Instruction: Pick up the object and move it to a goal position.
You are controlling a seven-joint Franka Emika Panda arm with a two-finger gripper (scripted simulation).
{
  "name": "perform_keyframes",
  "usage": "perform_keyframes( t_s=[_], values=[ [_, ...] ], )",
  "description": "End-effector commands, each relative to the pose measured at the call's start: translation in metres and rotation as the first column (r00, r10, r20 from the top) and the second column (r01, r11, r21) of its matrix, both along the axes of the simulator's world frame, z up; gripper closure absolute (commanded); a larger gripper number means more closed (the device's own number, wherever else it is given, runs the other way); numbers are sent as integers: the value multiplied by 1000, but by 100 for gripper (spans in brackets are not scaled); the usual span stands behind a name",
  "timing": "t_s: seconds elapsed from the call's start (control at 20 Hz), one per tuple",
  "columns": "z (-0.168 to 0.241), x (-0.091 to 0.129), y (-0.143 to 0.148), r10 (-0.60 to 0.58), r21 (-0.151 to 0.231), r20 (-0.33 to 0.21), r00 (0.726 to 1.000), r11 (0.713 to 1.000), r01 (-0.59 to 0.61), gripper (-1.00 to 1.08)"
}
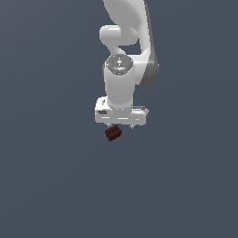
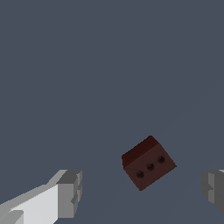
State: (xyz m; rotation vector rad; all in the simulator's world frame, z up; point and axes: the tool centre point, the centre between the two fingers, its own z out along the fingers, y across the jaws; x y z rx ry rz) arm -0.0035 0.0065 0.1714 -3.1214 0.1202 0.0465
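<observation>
1. Jaws (image 2: 142, 192) stand wide apart and hold nothing; the two grey fingertips (image 2: 70, 192) sit well clear on either flank of the object.
2. Between those fingertips, but not centred, lies the object (image 2: 148, 162), a dark reddish-brown block resting on the tabletop (image 2: 87, 65), nearer one finger than the other.
3. Its long axis runs slantwise to the line joining the fingertips, neither square across nor along it; a row of three small holes marks one long face.
4. Risk, as I judge it: closing now could catch a corner first, twisting the block or pushing it aside, since it is both skewed and off-centre.
5. From the exterior view, the object (image 1: 113, 134) sits just beneath the white hand, so a hasty descent could press a finger onto it.
</observation>
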Motion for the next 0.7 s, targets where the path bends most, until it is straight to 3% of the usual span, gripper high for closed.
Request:
perform_keyframes(
  t_s=[0.0,0.35,0.65],
  values=[
    [-5,-2,-1,-39,0,0,999,999,39,-92],
    [-23,-10,-6,-203,-2,0,979,979,203,-92],
    [-43,-19,-13,-376,-5,3,927,927,376,-92]
  ],
)
